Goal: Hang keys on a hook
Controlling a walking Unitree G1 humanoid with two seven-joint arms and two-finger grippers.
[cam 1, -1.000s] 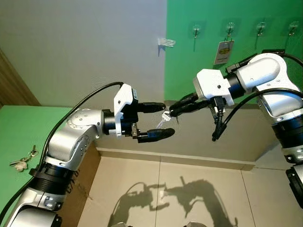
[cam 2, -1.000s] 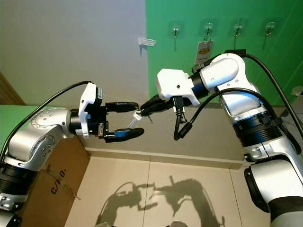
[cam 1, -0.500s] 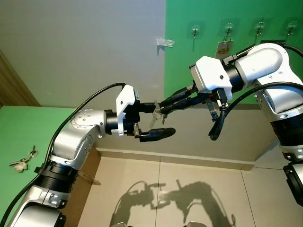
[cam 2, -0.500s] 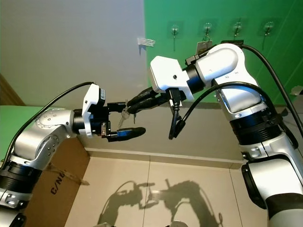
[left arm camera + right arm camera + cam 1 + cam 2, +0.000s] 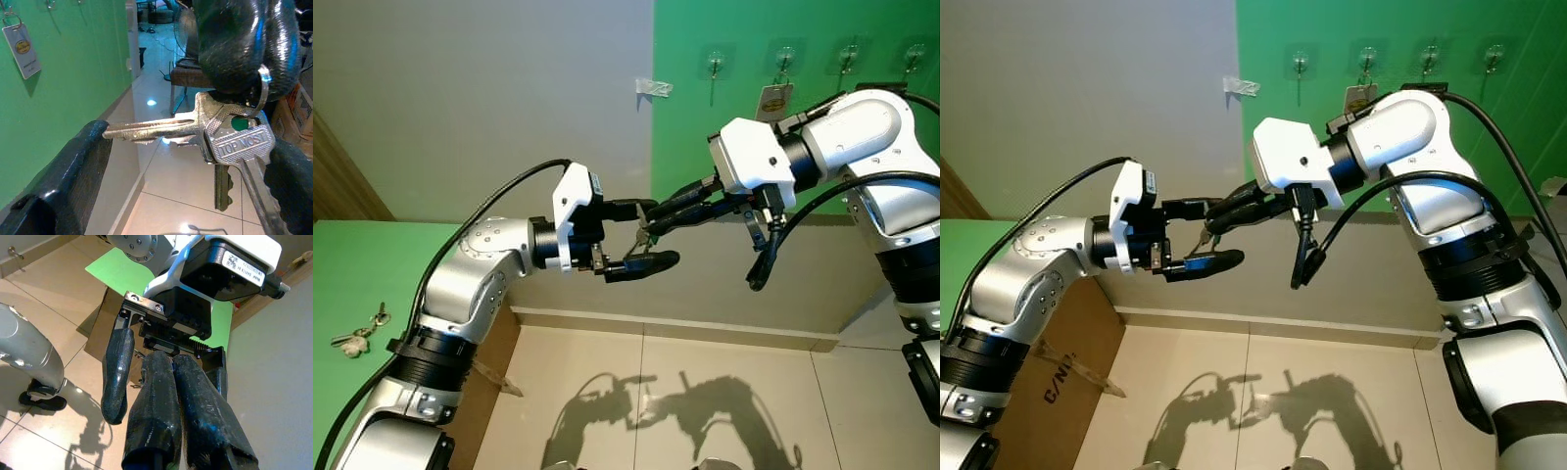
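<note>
A bunch of silver keys (image 5: pixel 641 239) on a ring hangs in mid-air in front of the wall. My right gripper (image 5: pixel 648 226) is shut on the ring, and the left wrist view shows its fingers (image 5: pixel 244 44) pinching the keys (image 5: pixel 234 142) from above. My left gripper (image 5: pixel 664 233) is open, with one black finger (image 5: pixel 68 181) on each side of the keys; one key blade reaches that finger. Several small hooks (image 5: pixel 716 64) sit high on the green wall behind, and one carries a white tag (image 5: pixel 773 101).
A piece of whitish tape sticks to the grey wall. A second key bunch (image 5: pixel 357 336) lies on the green surface at far left. A cardboard box (image 5: pixel 1058 362) stands below my left arm, above a tiled floor (image 5: pixel 705 372).
My right gripper carried the keys leftward, deeper between the open left fingers. The left arm rose slightly.
</note>
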